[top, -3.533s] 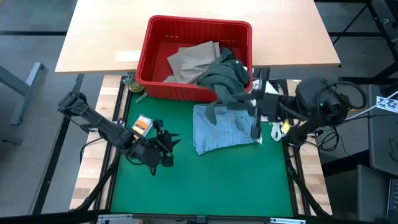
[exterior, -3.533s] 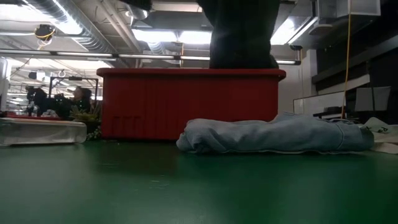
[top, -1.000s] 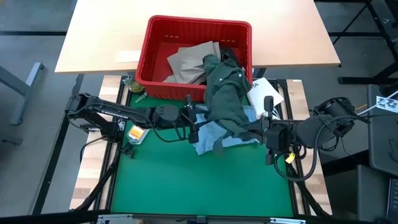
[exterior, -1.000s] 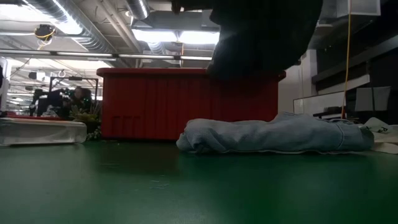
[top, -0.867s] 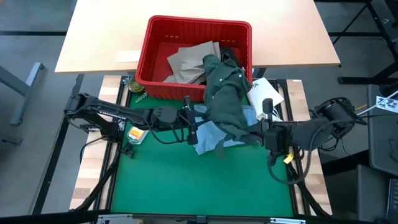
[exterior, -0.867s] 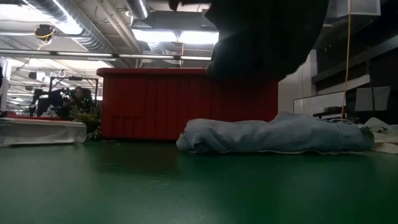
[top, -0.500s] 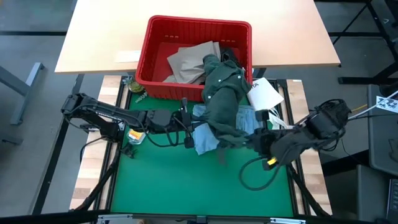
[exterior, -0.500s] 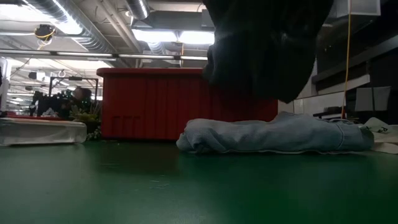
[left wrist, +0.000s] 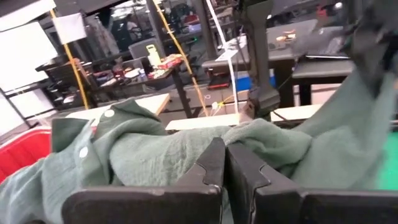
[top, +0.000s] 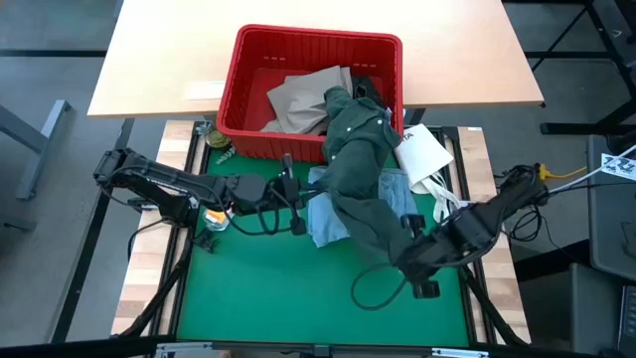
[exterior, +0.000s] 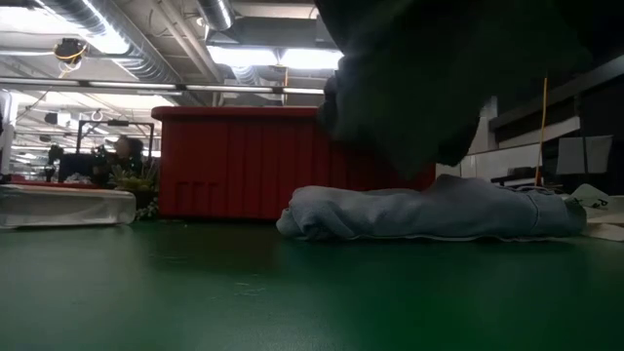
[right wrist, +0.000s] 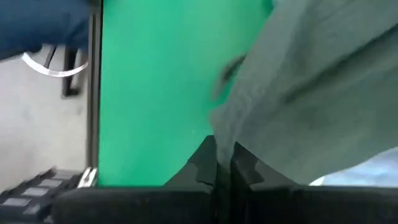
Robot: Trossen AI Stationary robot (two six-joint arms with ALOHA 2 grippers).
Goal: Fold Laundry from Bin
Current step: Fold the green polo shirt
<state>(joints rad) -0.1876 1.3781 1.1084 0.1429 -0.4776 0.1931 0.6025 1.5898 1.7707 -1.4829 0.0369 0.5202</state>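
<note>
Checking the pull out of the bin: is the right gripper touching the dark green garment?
Touching. In the right wrist view the right gripper is shut on the edge of the dark green garment, with the cloth running out from between the fingers.

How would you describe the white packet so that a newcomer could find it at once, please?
Start at the red bin on the far side of the green mat. Go to the bin's right front corner, past the dark green shirt draped over its rim. The white packet lies there, the only flat, stiff, white thing among soft clothes.
</note>
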